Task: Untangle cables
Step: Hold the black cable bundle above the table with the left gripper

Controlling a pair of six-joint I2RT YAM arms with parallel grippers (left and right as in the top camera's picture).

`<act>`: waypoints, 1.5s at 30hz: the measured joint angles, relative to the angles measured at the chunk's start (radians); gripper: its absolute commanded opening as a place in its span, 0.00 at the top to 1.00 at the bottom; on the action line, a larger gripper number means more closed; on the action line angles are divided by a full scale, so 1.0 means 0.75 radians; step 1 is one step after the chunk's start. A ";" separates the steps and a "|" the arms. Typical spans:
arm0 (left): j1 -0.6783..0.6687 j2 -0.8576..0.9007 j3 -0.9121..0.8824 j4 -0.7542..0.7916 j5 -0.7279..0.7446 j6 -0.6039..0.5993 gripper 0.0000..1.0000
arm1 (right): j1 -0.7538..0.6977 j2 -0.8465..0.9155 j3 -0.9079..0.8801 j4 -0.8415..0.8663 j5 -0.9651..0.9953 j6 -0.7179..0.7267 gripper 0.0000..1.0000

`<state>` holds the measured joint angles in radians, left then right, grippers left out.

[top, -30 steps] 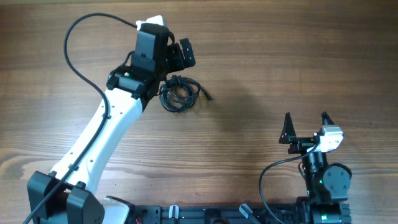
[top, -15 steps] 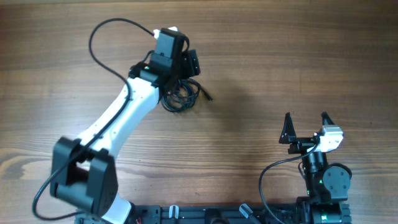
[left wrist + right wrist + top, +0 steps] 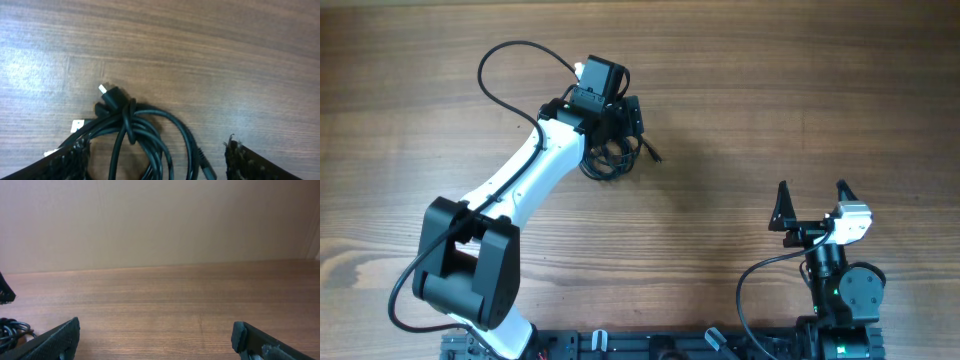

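Looking down from overhead: cables [image 3: 612,158] bunched in a tight black coil on the wooden table [image 3: 770,80], left of centre toward the far edge, one plug end [image 3: 654,156] poking out to the right. Left tool [image 3: 620,128] right over the far side of the bunch, white arm [image 3: 520,180] stretched out to it. Right tool [image 3: 812,195] well apart at the near right, spread wide, nothing between.

Switching to the left wrist: fingers [image 3: 70,161] set wide at either lower corner, the cables lying between them (not clamped, as far as can be told). Several loops cinched by a wrap of cord, a plug with a pale tip [image 3: 106,91] sticking out at upper left.

Turning to the right wrist: both dark tips wide apart over bare wood, plain beige wall [image 3: 150,220] behind, a bit of the black bunch just showing at the lower left edge.
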<state>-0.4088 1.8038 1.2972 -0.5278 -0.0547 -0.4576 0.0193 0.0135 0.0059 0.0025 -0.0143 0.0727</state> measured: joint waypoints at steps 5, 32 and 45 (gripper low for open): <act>0.000 0.000 0.000 -0.018 -0.001 -0.001 0.08 | 0.000 0.000 0.000 0.000 -0.001 0.000 0.00; 0.000 0.000 0.000 -0.005 -0.001 0.000 0.04 | 0.000 0.000 0.000 0.000 -0.001 0.000 0.00; 0.000 0.000 0.000 -0.005 -0.001 0.000 0.02 | 0.000 0.000 0.000 0.000 -0.001 0.000 0.00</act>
<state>-0.4088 1.8038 1.2972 -0.5312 -0.0551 -0.4576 0.0193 0.0135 0.0059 0.0025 -0.0147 0.0727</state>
